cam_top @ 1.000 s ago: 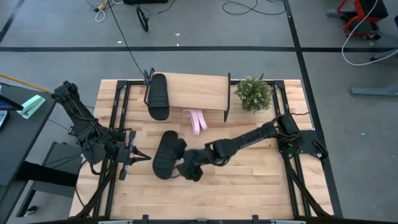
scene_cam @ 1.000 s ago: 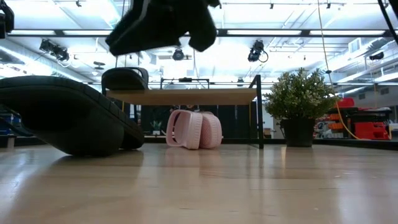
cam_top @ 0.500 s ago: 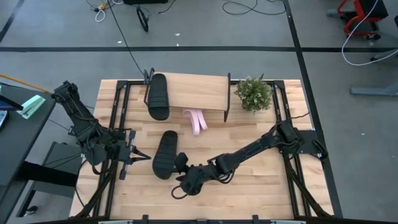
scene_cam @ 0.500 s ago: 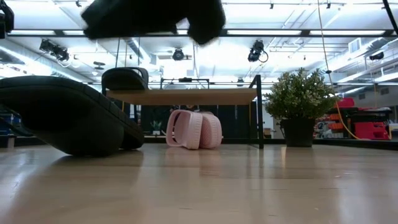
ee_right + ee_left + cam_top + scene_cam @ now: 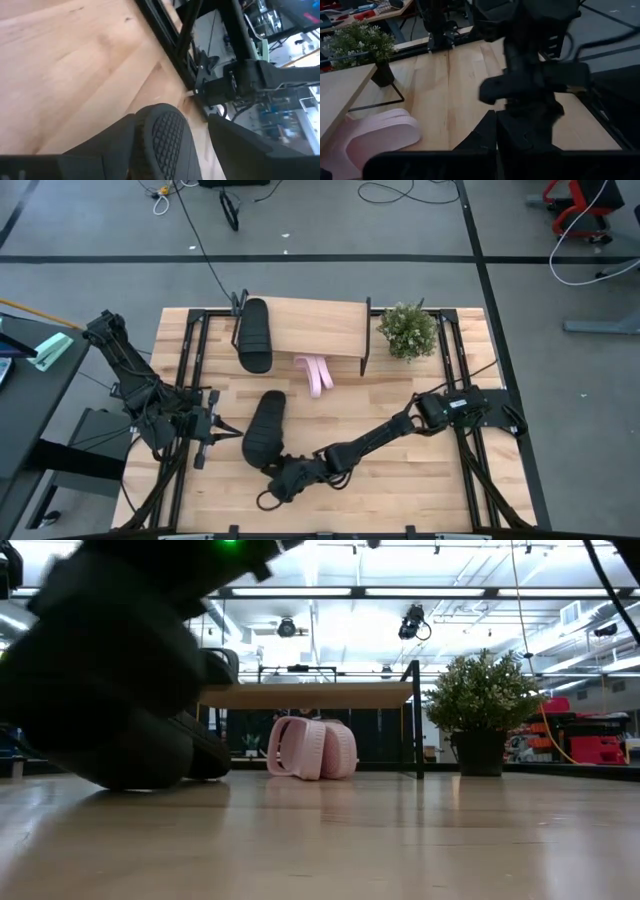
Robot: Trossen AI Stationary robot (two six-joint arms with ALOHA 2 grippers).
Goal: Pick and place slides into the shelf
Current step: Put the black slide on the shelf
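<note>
One black slide (image 5: 264,426) lies on the table, left of middle. My right gripper (image 5: 272,488) is low at its near end, open, with that end (image 5: 161,134) between its fingers. In the low view my right gripper (image 5: 110,660) hides most of this slide. Another black slide (image 5: 254,335) rests on the left end of the shelf (image 5: 320,326). Two pink slides (image 5: 315,372) stand on edge under the shelf, leaning together (image 5: 312,747). My left gripper (image 5: 222,427) waits shut at the table's left, holding nothing. My right gripper comes level and low from the table's near side, one finger (image 5: 85,152) on each side of the black slide's near end. I cannot tell whether either finger touches it. The slide rests tilted on the table, its near end raised.
A small potted plant (image 5: 408,330) stands at the shelf's right end. Black frame rails (image 5: 190,380) run along the table's left and right sides. Bare wood lies right of the black slide (image 5: 420,470).
My right gripper has swung from beside the black slide's right flank toward the table's near-left, sinking slightly to the slide's near end. In the low view it has moved left across the picture to in front of the slide.
</note>
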